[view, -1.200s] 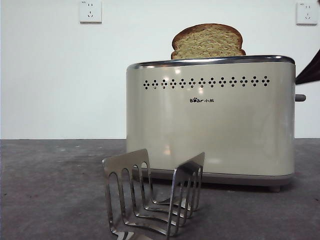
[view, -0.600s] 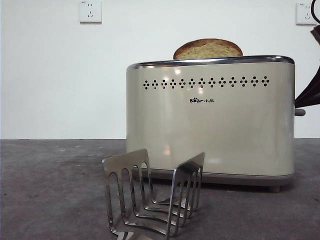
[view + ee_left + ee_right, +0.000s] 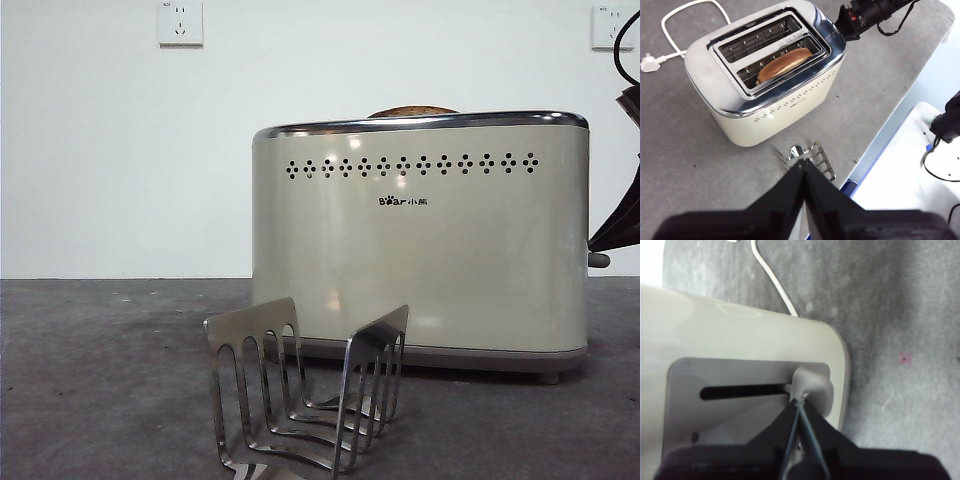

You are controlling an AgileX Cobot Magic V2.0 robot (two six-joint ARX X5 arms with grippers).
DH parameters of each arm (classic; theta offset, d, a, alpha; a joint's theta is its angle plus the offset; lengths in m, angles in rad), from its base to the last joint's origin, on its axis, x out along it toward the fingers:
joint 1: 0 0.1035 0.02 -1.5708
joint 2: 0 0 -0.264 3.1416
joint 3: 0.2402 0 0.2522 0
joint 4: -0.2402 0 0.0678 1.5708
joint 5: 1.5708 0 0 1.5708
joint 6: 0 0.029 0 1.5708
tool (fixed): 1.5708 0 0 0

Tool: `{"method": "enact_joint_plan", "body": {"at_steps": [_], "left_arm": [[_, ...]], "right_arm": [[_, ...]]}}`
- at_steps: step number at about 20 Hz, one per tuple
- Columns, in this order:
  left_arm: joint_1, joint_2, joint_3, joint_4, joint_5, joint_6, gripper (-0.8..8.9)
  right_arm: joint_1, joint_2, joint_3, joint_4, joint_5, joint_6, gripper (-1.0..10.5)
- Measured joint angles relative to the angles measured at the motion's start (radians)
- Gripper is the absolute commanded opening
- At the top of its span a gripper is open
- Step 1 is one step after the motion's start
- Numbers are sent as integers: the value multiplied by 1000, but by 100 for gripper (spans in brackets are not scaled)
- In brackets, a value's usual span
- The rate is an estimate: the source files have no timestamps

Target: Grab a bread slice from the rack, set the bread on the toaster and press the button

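A: In the front view we see the slice of bread (image 3: 412, 111) has sunk since a second ago; only a sliver of brown crust shows above the chrome rim of the toaster (image 3: 420, 260). Agreed?

B: Agreed. And the button (image 3: 598, 260) at the toaster's three o'clock end sits lower than it did. A dark arm tip now rests on it from above, at the picture's three o'clock edge.

A: The rack (image 3: 310, 390) stands bare at six o'clock, in front of the toaster, not touching it.

B: From the left wrist view we see the left gripper (image 3: 804, 167) high over the table with its jaws pressed together on nothing. The slice of bread (image 3: 787, 63) lies deep in the slot nearer the rack (image 3: 812, 157).

A: The other arm's gripper reaches the toaster's far end there, with a white cord and plug (image 3: 651, 62) beyond.

B: In the right wrist view, the right gripper (image 3: 800, 405) has its jaws together, tips touching the button (image 3: 812, 385) at the slot's end nearest the table.
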Motion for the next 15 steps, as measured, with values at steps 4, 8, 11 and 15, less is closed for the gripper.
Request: {"method": "enact_joint_plan", "body": {"at_steps": [4,8,11,15], "left_arm": [[0,0,0,0,0,-2,-9],[0,0,0,0,0,-2,-9],[0,0,0,0,0,-2,-9],[0,0,0,0,0,-2,-9]], "right_arm": [[-1,45,10,28,-8,-3,-8],[-1,67,19,39,-16,-3,-8],[-1,74,21,42,-22,-6,-8],[-1,74,23,34,-21,-12,-8]]}}
